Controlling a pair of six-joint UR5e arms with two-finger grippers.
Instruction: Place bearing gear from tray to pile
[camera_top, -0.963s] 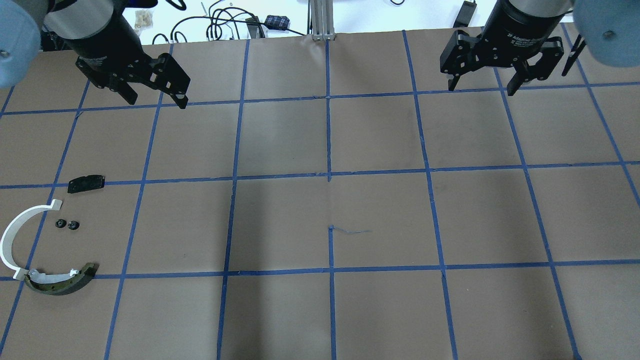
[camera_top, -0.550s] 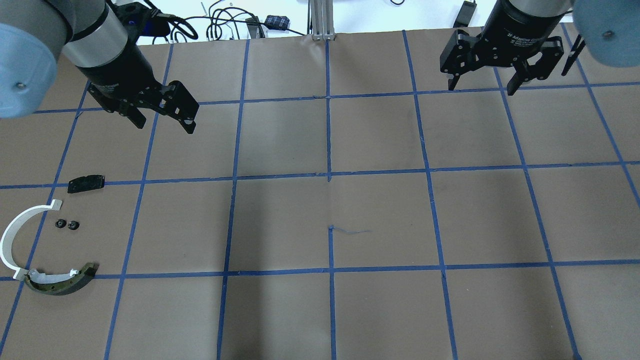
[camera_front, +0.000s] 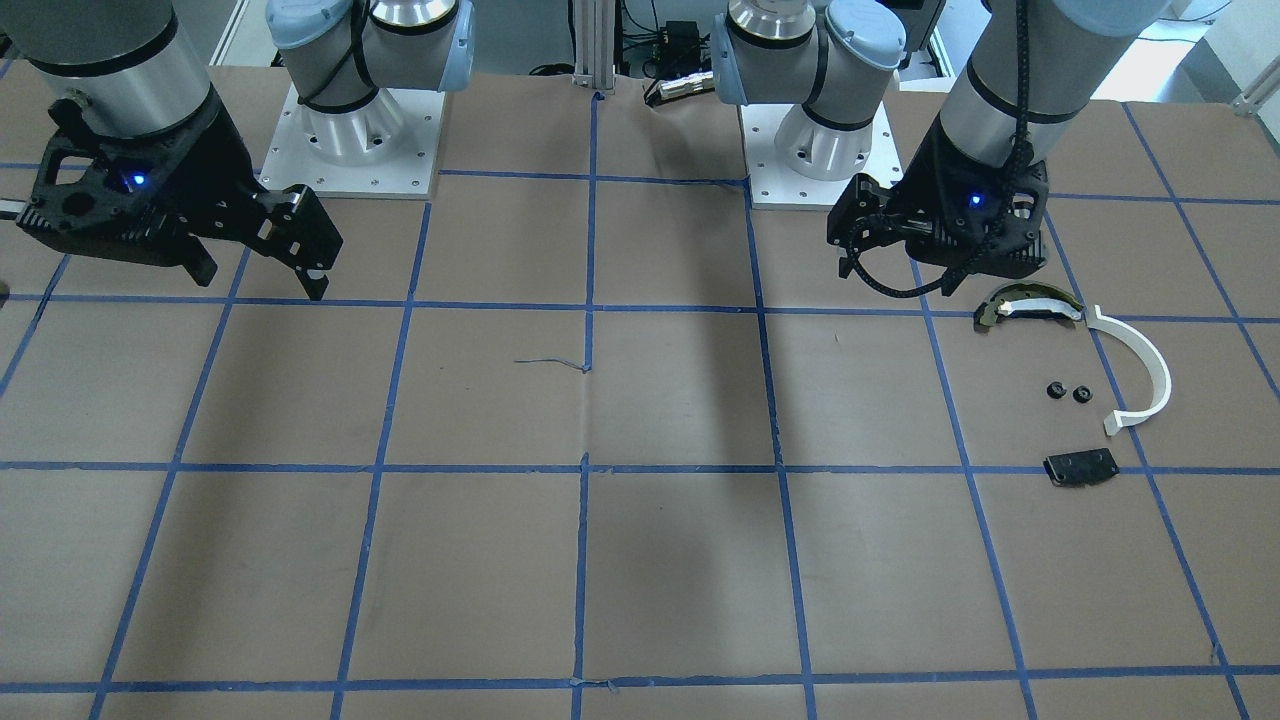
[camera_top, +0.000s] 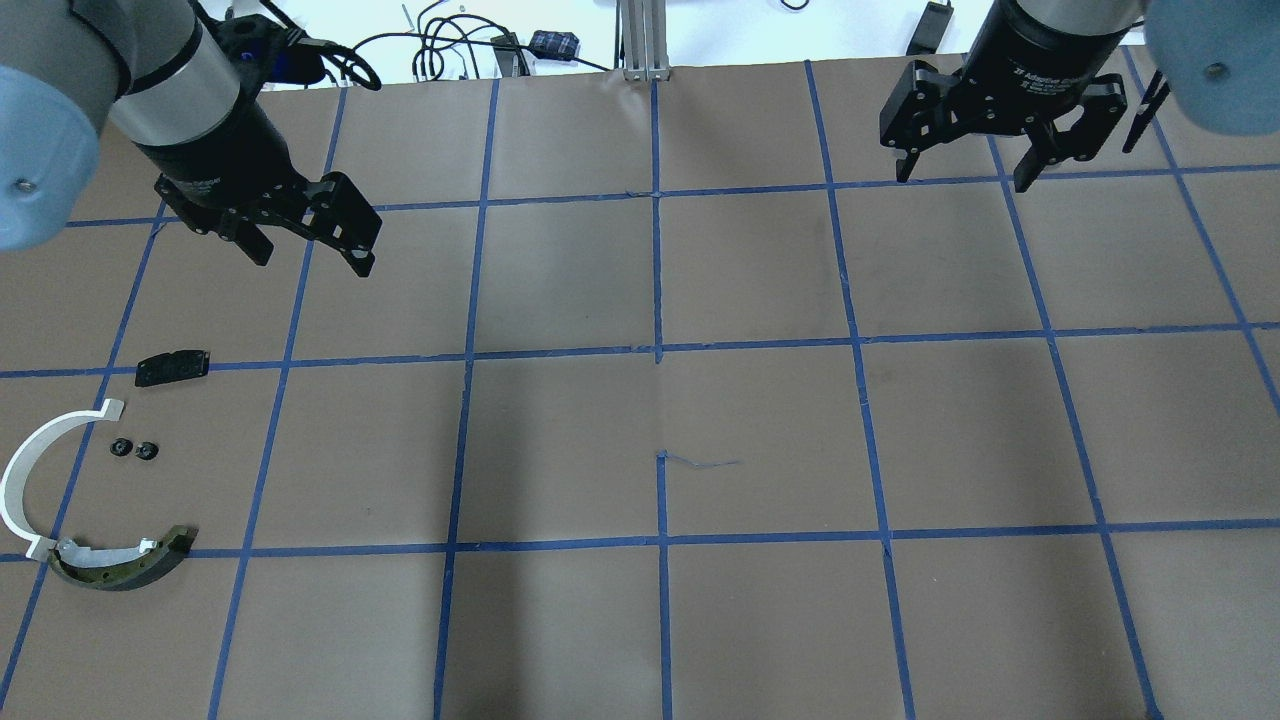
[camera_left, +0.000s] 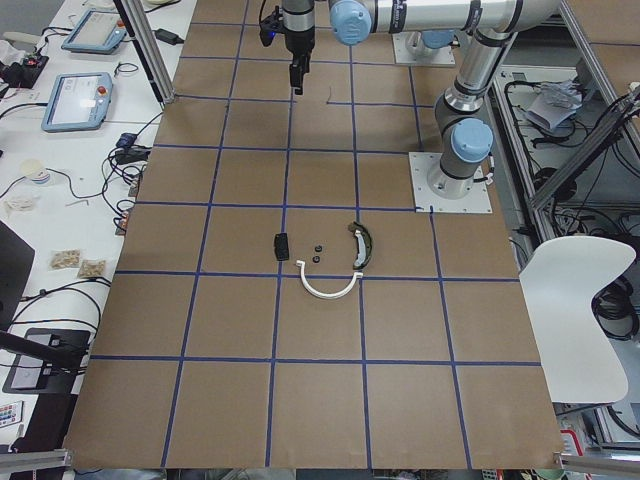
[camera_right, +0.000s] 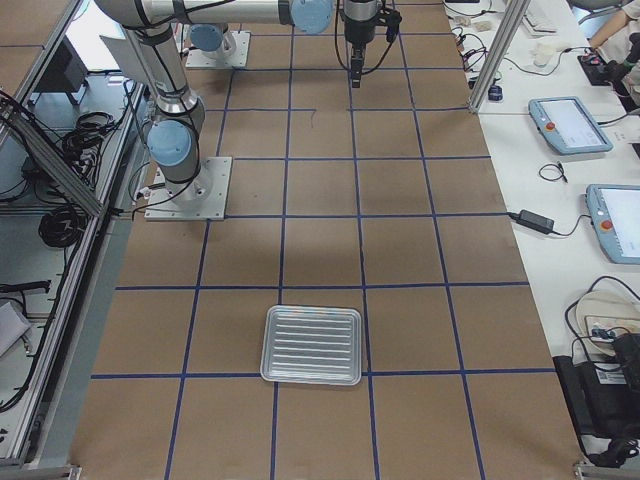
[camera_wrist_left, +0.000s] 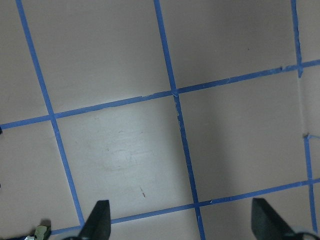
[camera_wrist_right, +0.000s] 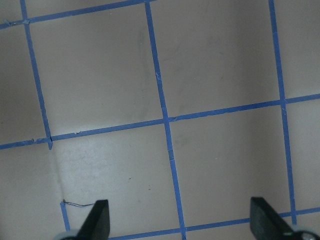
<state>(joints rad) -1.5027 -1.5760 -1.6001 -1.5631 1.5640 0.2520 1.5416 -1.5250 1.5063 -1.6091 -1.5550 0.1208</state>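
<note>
The pile lies at the table's left: a white half-ring arc (camera_top: 30, 470), an olive-and-silver curved piece (camera_top: 120, 565), a flat black plate (camera_top: 172, 367) and two small black gears (camera_top: 121, 448) (camera_top: 147, 450). The arc (camera_front: 1140, 365) and gears (camera_front: 1054, 390) also show in the front-facing view. A silver ribbed tray (camera_right: 312, 345) shows only in the exterior right view, with nothing visible in it. My left gripper (camera_top: 312, 258) is open and empty, raised beyond the pile. My right gripper (camera_top: 962, 180) is open and empty at the far right.
Cables and small devices (camera_top: 460, 50) lie beyond the table's far edge, beside an aluminium post (camera_top: 640, 40). Blue tape lines grid the brown table. A loose blue thread (camera_top: 700, 462) lies near the centre. Both arm bases (camera_front: 350, 140) stand at the robot's side.
My left gripper has come nearer to the robot's side and then shifted slightly left, still open. The right gripper and the pile have not moved.
</note>
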